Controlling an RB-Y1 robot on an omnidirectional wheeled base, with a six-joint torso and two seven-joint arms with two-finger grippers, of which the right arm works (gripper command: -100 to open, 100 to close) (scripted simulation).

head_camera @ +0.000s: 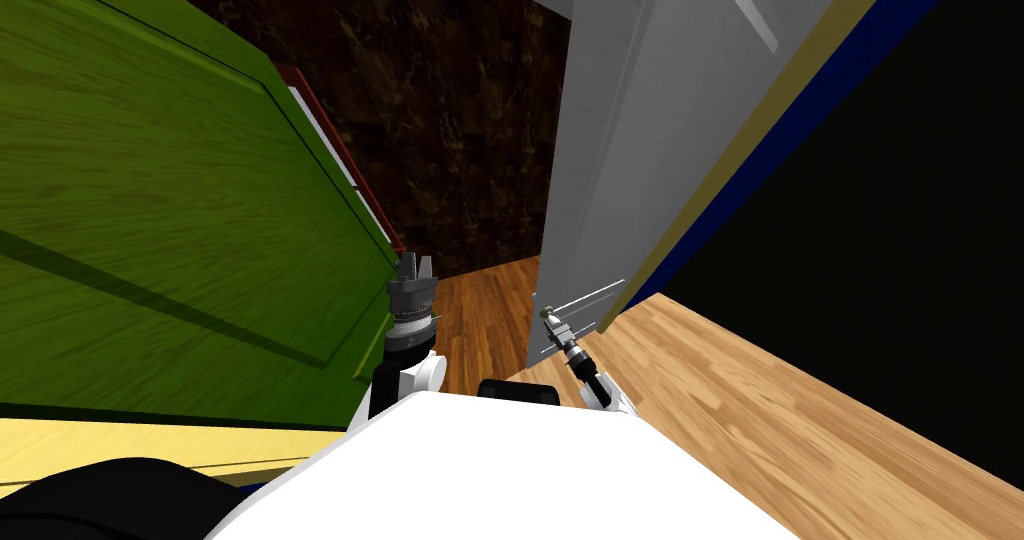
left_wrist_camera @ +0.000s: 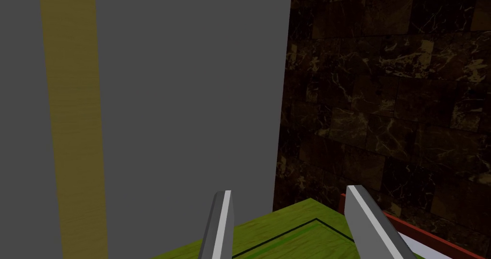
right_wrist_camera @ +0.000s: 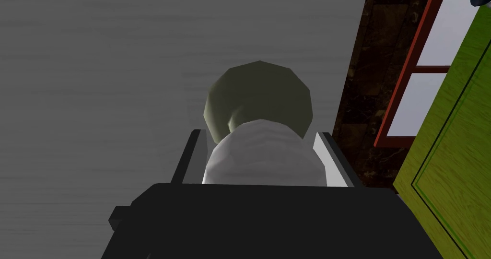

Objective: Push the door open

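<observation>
Two doors: one grey door (head_camera: 640, 144) upper right of centre in the head view, one green door (head_camera: 150, 184) at its left. One round knob (right_wrist_camera: 261, 148) on the grey one. One red-framed window (head_camera: 335, 149) beside the green, two panes. Two grippers, left gripper (head_camera: 415, 261) and right gripper (head_camera: 551, 320), two blade fingers apiece, four in all. One dark marbled wall (head_camera: 440, 94), one wooden floor (head_camera: 760, 414).

door (head_camera: 640, 134): plain grey with a raised panel, standing upright and swung partly open, leaving a gap beside its free edge | door knob (right_wrist_camera: 261, 150): pale grey, rounded, on an olive round rose, sitting near that free edge | right gripper (right_wrist_camera: 260, 135): pressing the knob's two sides
</observation>
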